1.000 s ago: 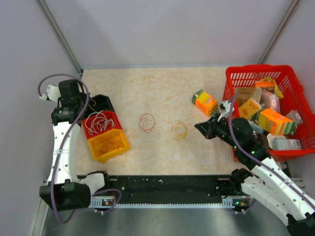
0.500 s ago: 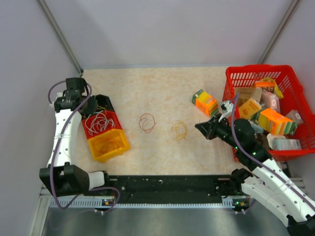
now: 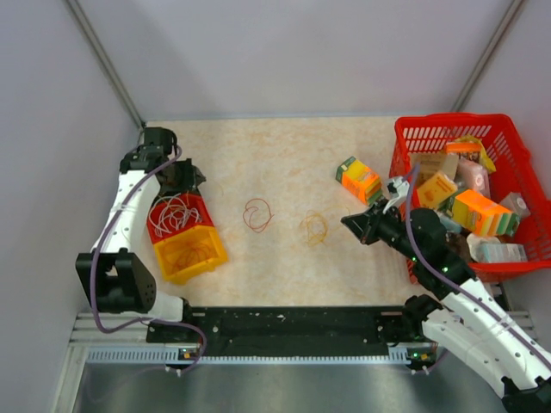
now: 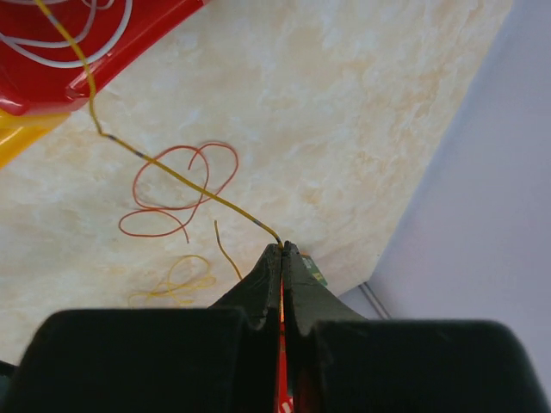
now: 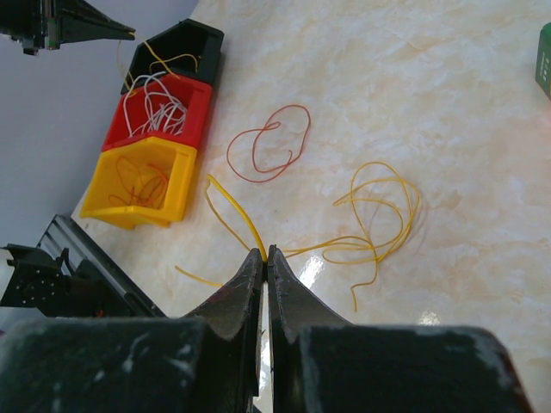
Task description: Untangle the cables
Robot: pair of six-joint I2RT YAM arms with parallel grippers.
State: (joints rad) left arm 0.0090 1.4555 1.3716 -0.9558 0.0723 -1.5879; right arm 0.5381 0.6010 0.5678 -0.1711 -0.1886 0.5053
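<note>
- Yellow thin wire (image 4: 181,176) is nipped at the very tip of the left claw (image 4: 281,251). The two black fingers are pressed together with no gap showing.
- From that tip the wire runs up over the rim of the red plastic bin (image 4: 52,86). In the wrist view it crosses in front of the red wire loop (image 4: 176,185).
- Right claw (image 5: 263,254): fingers likewise pressed together, pinching a second yellow wire (image 5: 225,200) that curves away from the tip toward the bins.
- The red wire loop lies flat on the beige marbled table top (image 3: 284,155), between the bins and the orange-yellow wire tangle (image 3: 314,228), apart from both.
- The orange-yellow wire tangle lies on the table just ahead of the right claw. Whether the pinched strand belongs to it cannot be told.
- A bundle of white wires (image 3: 175,213) lies in the red plastic bin.
- The yellow plastic bin (image 3: 202,258) touching it holds orange strands.
- The black plastic bin (image 5: 176,47) at the far end of the row shows a yellow strand.
- A red mesh basket (image 3: 413,129) of cartons stands at the right edge, with an orange-and-green carton (image 3: 358,179) on the table just beside it.
</note>
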